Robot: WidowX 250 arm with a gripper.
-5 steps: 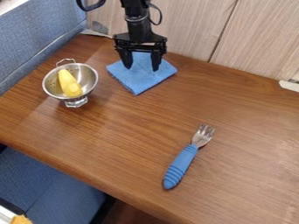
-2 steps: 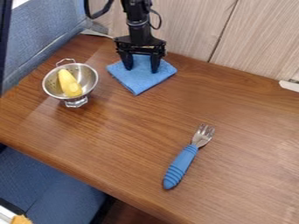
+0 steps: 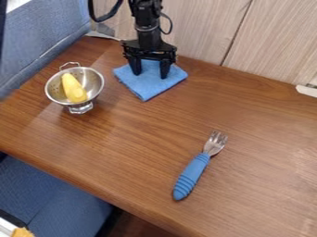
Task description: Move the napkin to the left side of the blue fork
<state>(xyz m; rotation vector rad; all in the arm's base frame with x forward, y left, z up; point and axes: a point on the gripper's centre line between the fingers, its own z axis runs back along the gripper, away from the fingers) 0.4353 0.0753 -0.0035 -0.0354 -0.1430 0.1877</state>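
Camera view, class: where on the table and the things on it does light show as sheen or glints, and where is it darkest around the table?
In the camera view, a soft pale sheen lies toward the right side of the wooden table; small bright glints mark the metal colander and the tines of the blue fork; deep shadow sits below the table's near edge.

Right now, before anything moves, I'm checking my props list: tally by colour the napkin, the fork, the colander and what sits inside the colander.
Blue: 2 (napkin, fork by its handle)
Silver: 1 (colander)
Yellow: 1 (elongated piece in the colander)
Total: 4
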